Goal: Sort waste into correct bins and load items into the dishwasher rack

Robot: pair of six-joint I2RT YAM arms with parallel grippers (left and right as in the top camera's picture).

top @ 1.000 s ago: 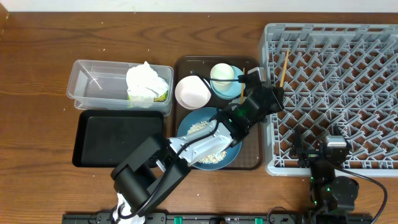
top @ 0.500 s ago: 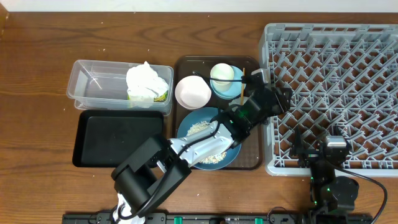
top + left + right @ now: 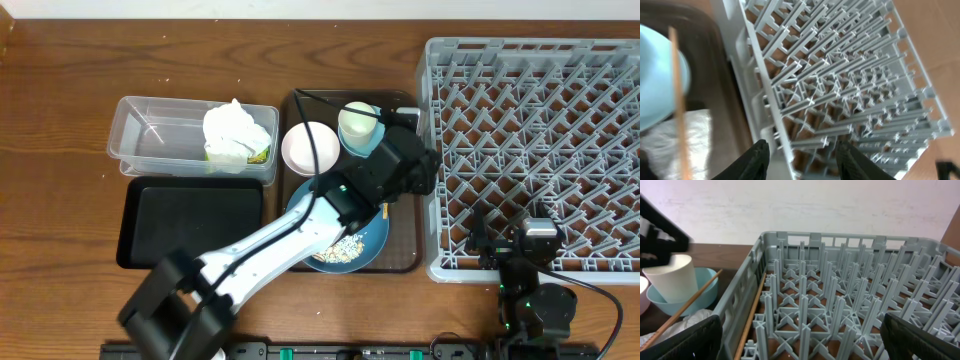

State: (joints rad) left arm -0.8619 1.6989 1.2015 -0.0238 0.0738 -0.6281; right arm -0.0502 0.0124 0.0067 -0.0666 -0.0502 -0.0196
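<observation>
While the left gripper hangs partly open and empty, the thin wooden chopstick, apparently leaning on the small light-blue dish, may roll if brushed.

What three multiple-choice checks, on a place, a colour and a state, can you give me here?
1. Where are the crumpled napkins?
A. black tray
B. clear tub
C. rack

2. What colour is the plate under the rice grains?
A. white
B. dark blue
C. brown

3. How is the cream cup?
A. on its side
B. upside down
C. upright in the light-blue dish

Key:
1 B, they sit piled inside its walls.
2 B, the blue rim shows around the grains.
3 C, its open mouth faces up inside the dish.
</observation>
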